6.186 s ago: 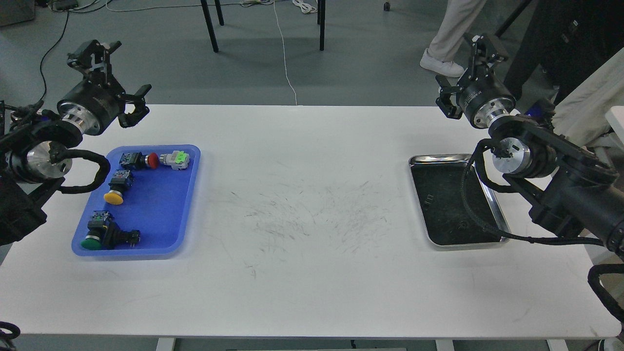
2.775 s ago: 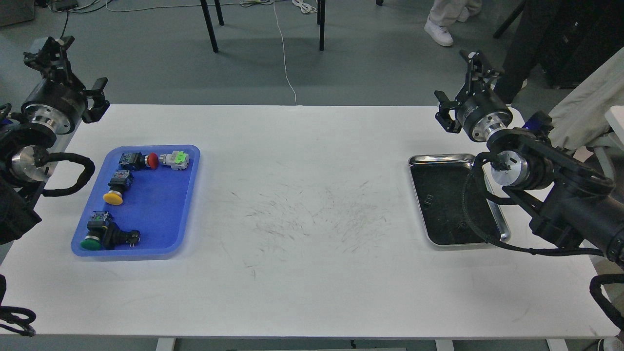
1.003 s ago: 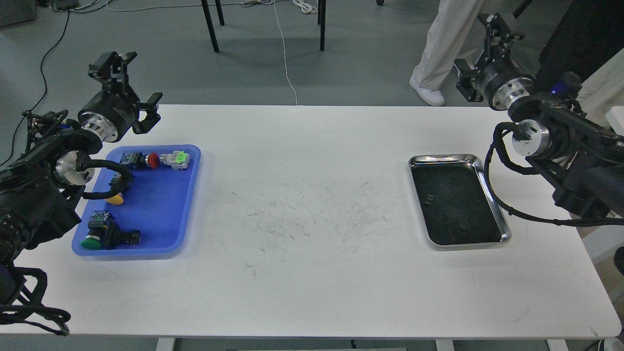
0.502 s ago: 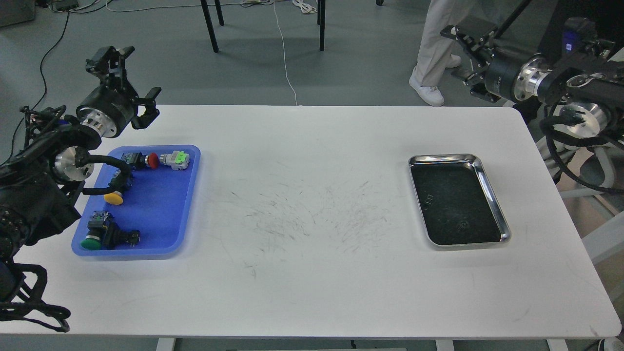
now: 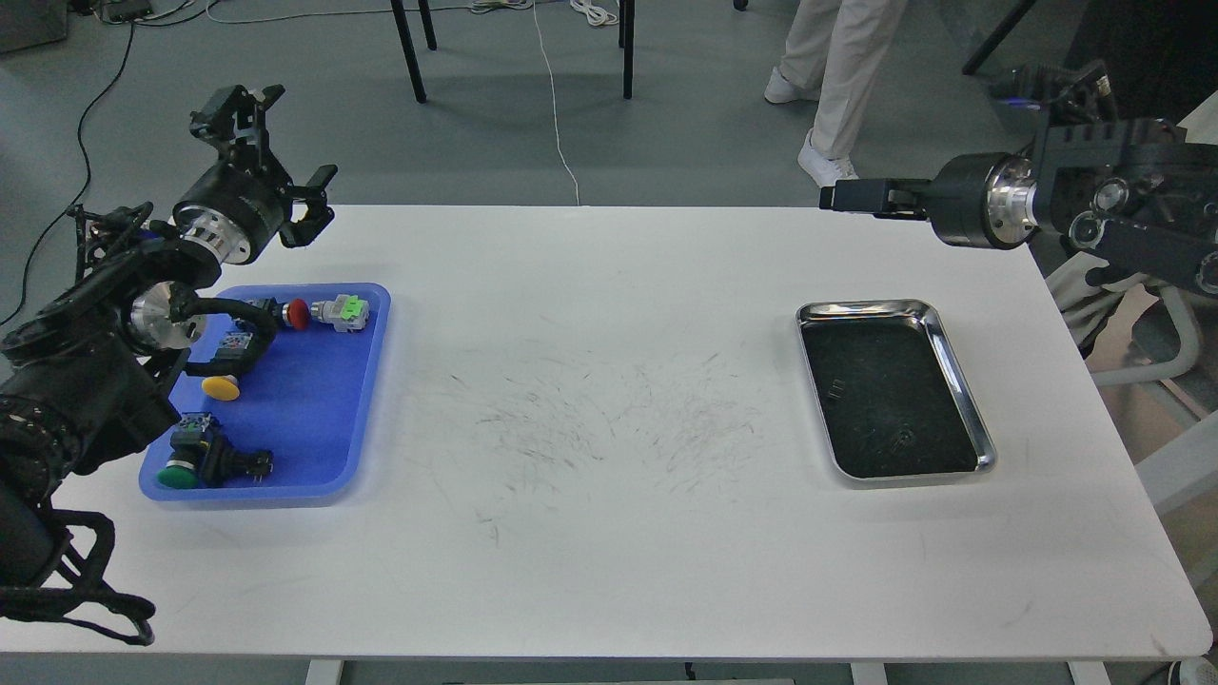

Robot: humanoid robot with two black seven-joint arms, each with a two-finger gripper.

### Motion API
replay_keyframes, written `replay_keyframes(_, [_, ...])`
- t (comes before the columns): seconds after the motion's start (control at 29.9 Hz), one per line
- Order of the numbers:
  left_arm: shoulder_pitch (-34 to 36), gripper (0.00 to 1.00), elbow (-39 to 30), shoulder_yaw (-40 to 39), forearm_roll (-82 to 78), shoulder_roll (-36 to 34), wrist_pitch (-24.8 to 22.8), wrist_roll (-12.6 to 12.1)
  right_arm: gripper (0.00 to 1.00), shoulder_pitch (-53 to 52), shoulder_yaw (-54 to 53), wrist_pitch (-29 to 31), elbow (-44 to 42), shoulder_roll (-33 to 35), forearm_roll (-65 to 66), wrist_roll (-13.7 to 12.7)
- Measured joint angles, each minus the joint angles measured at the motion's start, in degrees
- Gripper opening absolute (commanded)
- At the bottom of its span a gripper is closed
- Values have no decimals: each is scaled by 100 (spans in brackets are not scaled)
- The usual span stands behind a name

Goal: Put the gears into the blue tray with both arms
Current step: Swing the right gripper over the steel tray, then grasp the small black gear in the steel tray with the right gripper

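Gears, the tiny black toothed discs the task is about, are hard to find here: the only candidates are small dark specks on the dark floor of the shiny rectangular steel tray (image 5: 963,385) at the right of the white table (image 5: 609,571), and they are too small to confirm. None lies in the bright-blue rectangular plastic tray with rounded corners (image 5: 324,409) at the left, so I judge the placing has not begun.

That blue tray already carries push-button switches: one with a red cap (image 5: 298,313) and a grey one with a green tag (image 5: 344,311) along the far rim, a yellow-capped one (image 5: 221,386) in the middle, and a green-capped one (image 5: 179,473) near the front. They crowd the left side, which leaves bare blue floor on the right as the likely landing spot.

The left gripper (image 5: 271,143) hangs above the table's far left corner, beyond the blue tray, fingers spread and empty; raised like that, it leaves the tray unblocked for a drop. The right gripper (image 5: 842,197) points sideways over the table's far edge, well apart from the steel tray; seen edge-on, its fingers merge into one dark bar, so I cannot tell whether they are parted or closed. It appears to carry nothing. A person's legs in pale trousers (image 5: 837,57) stand on the floor behind
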State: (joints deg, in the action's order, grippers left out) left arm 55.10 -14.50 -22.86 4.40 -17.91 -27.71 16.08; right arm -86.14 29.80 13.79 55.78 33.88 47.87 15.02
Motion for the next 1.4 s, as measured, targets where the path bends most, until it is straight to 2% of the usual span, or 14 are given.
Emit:
replay_keyframes(0.33, [29,98,-2,94,-80,31,-29,44,96,177,238,89,373,-196,1747,215])
replay_keyframes(0.5, [41,98,-1,106,-90,17,-29,54,95,303,341,89,380,-353,1854,272])
replay_keyframes(0.74, [30,98,0,106,-89,32,-29,54,88,357,673,89,311,-582,1990,444])
replay_keyframes(0.94, [17,98,0,107,-89,33,-25,55,88,357,928,89,176,-618,2192,590])
replay_keyframes(1.4, [11,98,1,98,-79,16,-6,72,85,934,996,44,-560,-664,2282,627])
